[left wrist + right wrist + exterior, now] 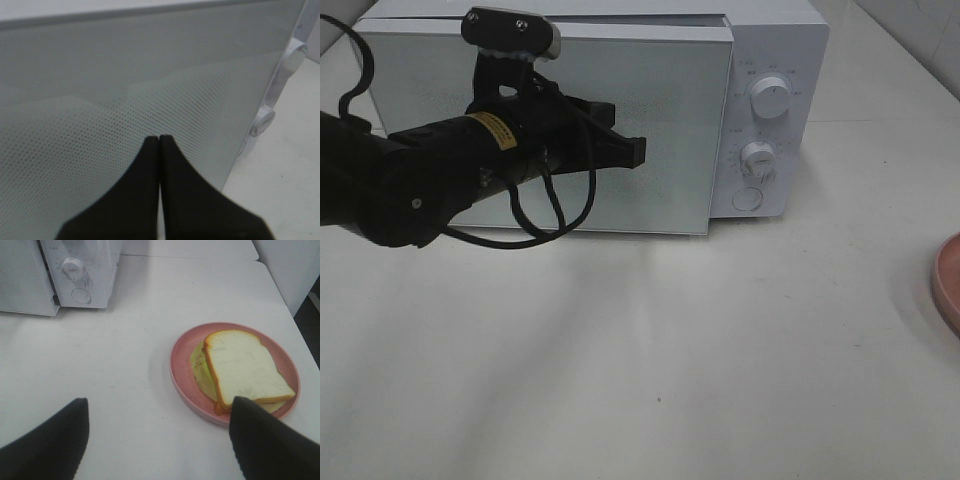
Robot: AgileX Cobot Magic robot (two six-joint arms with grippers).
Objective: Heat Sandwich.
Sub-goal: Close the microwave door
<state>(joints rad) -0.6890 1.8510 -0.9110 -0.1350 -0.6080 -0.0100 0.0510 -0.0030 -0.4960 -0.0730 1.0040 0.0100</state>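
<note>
Frosted glass of the microwave door (660,130) is faced by the clenched, empty left gripper (159,142), probably to push it shut; the right gripper (157,440) is spread wide above the table, empty, near the sandwich (245,367) on its pink plate (182,370).

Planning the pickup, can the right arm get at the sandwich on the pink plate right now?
Probably yes. The right gripper is open, hanging apart from the sandwich, which lies uncovered on the pink plate; nothing stands between them.

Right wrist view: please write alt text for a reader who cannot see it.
A sandwich of pale bread with a green-yellow layer lies on a pink plate on a white table. The right gripper has its dark jaws wide open, holding nothing. A white microwave with a knob stands farther back.
</note>
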